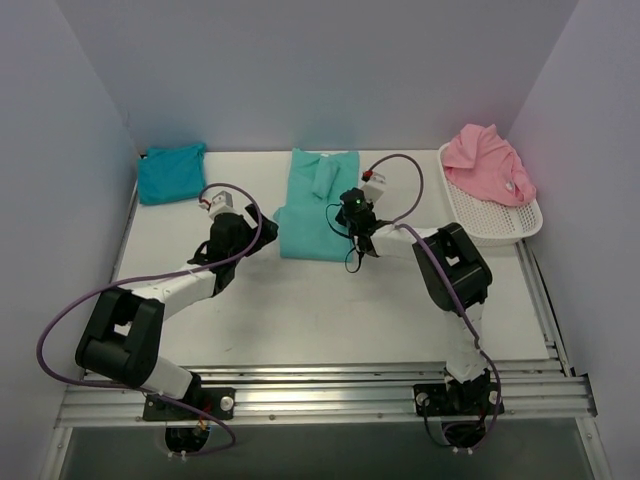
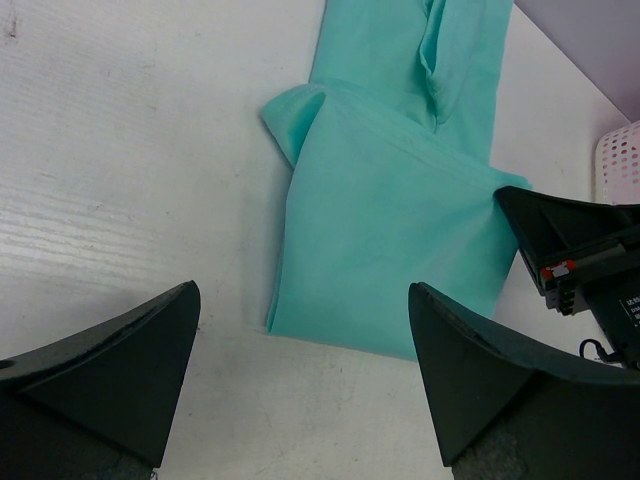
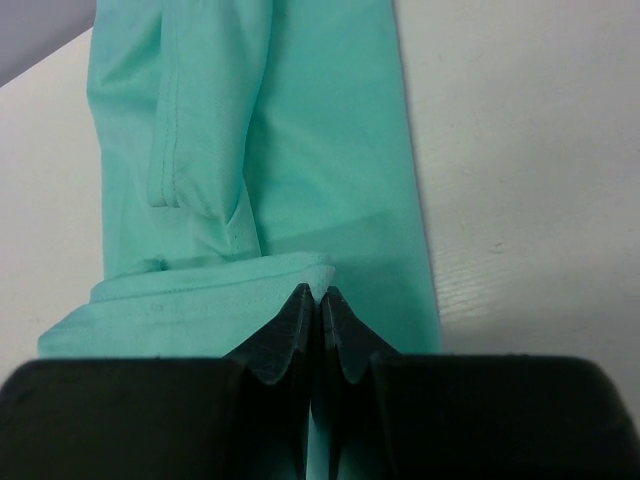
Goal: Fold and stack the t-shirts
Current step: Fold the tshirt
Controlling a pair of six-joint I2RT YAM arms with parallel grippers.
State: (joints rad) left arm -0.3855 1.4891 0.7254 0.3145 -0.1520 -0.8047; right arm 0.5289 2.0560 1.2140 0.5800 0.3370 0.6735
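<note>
The sea-green t-shirt (image 1: 312, 205) lies as a long folded strip at the table's back middle. It also shows in the left wrist view (image 2: 390, 200) and the right wrist view (image 3: 300, 120). My right gripper (image 3: 318, 298) is shut on the sea-green shirt's near hem, lifting a corner over the strip; in the top view it sits at the strip's right side (image 1: 352, 212). My left gripper (image 2: 300, 370) is open and empty over bare table, just short of the shirt's near left corner (image 1: 262, 222). The turquoise-blue t-shirt (image 1: 170, 172) lies folded at back left. The pink t-shirt (image 1: 488, 165) is heaped in the basket.
The white mesh basket (image 1: 500, 222) stands at the back right by the wall. Purple cables (image 1: 400, 165) loop above both wrists. Walls close in the left, back and right. A metal rail (image 1: 330, 385) runs along the near edge.
</note>
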